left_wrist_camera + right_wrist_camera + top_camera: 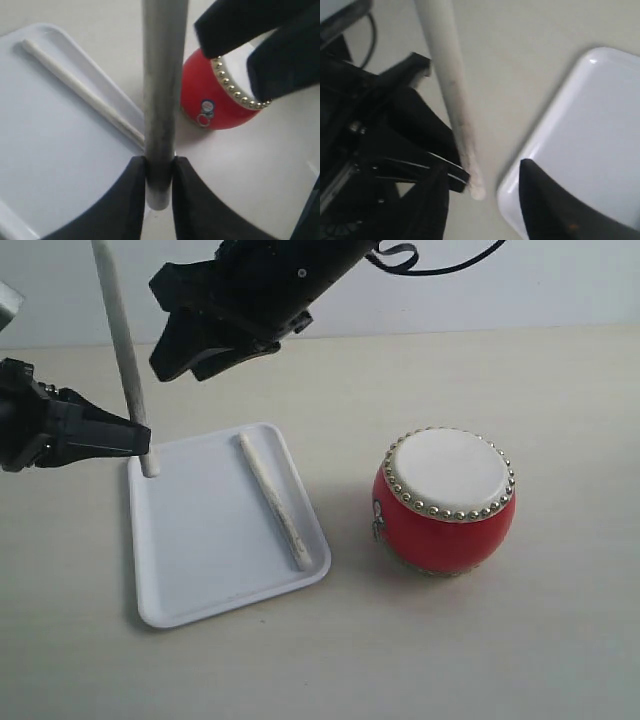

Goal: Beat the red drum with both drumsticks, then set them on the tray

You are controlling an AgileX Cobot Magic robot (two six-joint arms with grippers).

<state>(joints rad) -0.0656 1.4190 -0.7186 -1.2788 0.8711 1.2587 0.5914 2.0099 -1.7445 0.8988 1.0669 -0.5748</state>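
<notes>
The red drum (445, 502) with its cream skin stands on the table to the right of the white tray (200, 560). One drumstick (273, 500) lies flat in the tray's right half. My left gripper (146, 440) is shut on the second drumstick (122, 350), which stands almost upright with its lower end by the tray's far left corner. In the left wrist view the fingers (134, 180) clamp that stick (160, 90) near its end. My right gripper (185, 365) hangs open and empty above the tray's far edge, close to the upright stick (447, 85).
The pale table surface (520, 640) spreads around the drum and tray. The two grippers are close together at the tray's far left corner (520, 170). The drum (210, 100) carries a small metal ring on its side.
</notes>
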